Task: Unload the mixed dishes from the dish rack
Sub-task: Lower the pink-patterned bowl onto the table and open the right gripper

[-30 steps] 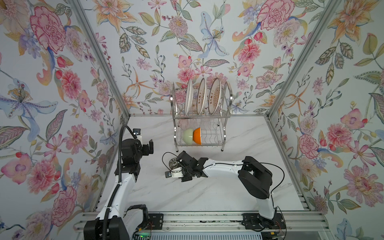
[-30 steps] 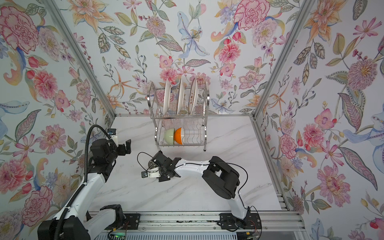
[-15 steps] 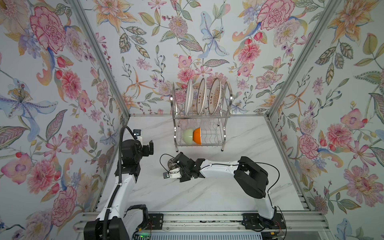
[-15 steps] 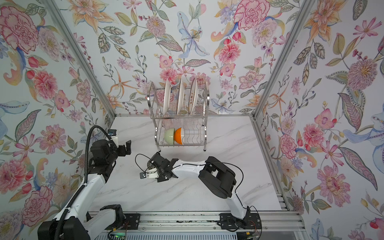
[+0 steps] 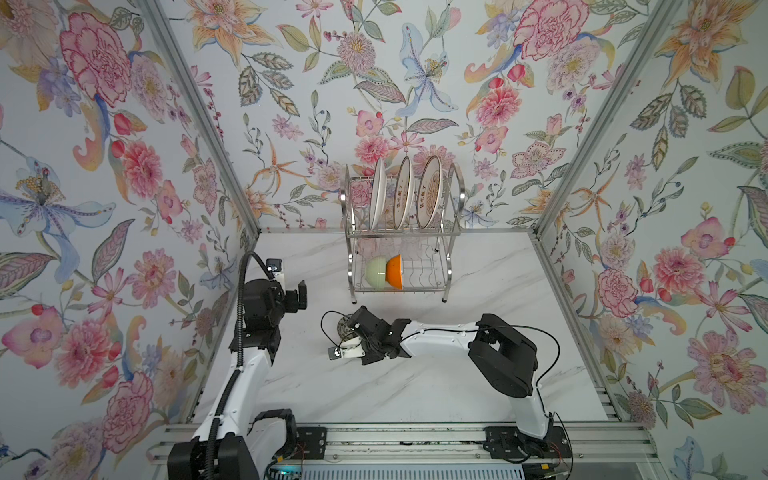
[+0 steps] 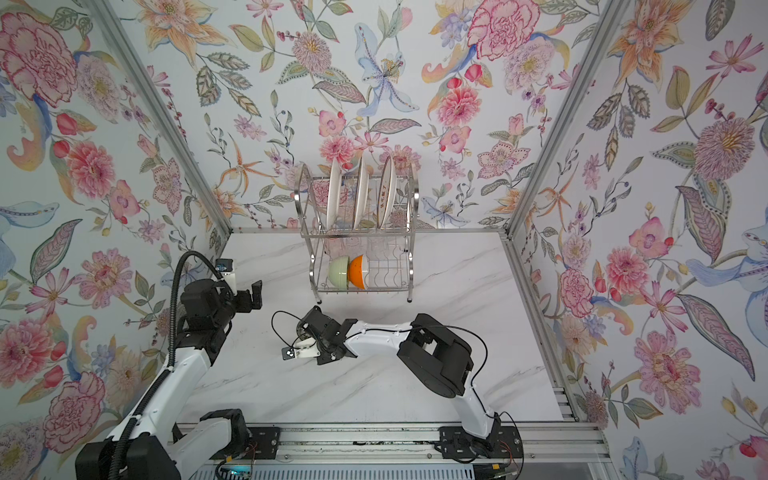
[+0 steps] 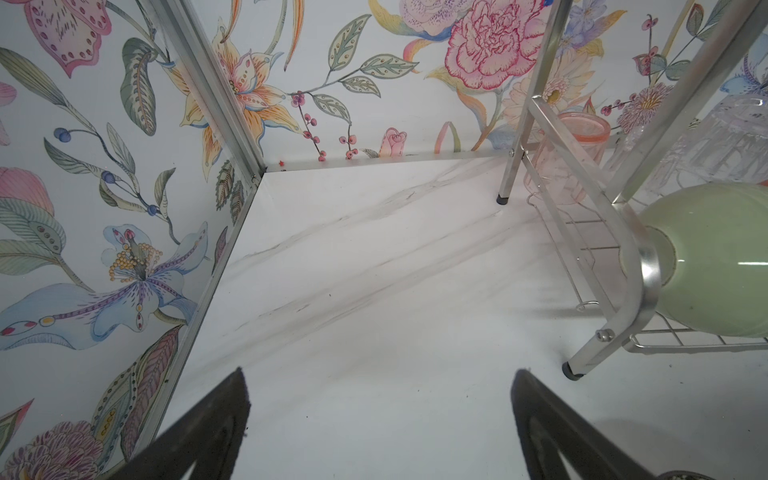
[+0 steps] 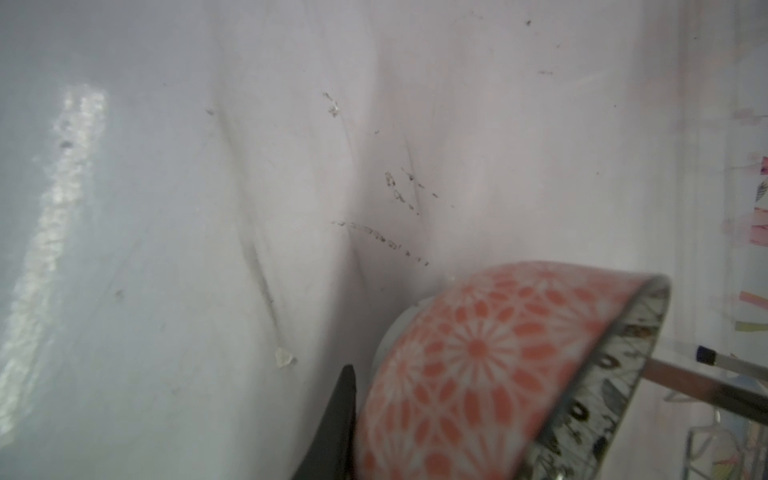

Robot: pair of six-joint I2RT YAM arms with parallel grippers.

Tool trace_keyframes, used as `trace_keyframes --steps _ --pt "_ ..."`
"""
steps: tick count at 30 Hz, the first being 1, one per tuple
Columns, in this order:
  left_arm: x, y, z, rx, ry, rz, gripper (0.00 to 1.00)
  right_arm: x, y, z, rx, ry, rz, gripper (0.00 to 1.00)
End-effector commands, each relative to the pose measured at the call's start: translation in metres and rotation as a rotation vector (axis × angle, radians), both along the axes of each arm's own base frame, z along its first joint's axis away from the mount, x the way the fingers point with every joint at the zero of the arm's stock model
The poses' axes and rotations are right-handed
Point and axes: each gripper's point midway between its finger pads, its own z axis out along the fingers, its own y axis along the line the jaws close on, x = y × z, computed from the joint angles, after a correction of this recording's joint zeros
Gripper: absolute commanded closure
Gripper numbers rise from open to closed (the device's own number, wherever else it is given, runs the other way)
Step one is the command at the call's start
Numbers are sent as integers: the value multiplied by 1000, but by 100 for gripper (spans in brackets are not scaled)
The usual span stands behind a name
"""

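Three plates (image 5: pixel 404 193) on edge in the upper tier of the rack (image 5: pixel 458 195), at the back of the table (image 5: pixel 374 390), in both top views. On the lower tier's left, green bowl (image 5: pixel 375 271) and orange bowl (image 5: pixel 395 272) on their sides, touching. In front of the rack and clear of it, right gripper (image 5: pixel 351 328) clamped on the patterned bowl (image 5: pixel 340 324), low over the table. Left gripper (image 5: pixel 298 294) off to the left, spread wide, empty.

Left wrist view: both fingers (image 7: pixel 199 436) far apart over bare table, nothing between them. Rack frame close by, green bowl (image 7: pixel 715 257) leaning against it. Pink cup (image 7: pixel 569 158) and clear cup (image 7: pixel 719 137) further back in the rack, tier unclear.

Right wrist view: patterned bowl (image 8: pixel 478 365) tilted on edge, orange-pink flower pattern outside, dark print inside. One finger (image 8: pixel 340 415) against its outer wall, the other hidden. Contact with the table impossible to tell.
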Motion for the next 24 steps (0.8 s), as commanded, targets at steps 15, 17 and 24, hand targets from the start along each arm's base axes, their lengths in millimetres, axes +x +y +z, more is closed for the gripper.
trace_keyframes --steps 15,17,24 --pt "-3 0 -5 -4 10 -15 1 -17 -8 26 49 46 46 65" --pt "-2 -1 -5 -6 13 -20 1 -16 -9 27 50 51 47 64" --pt "-1 -8 -3 -21 18 -57 1 -24 -11 45 125 139 57 58"
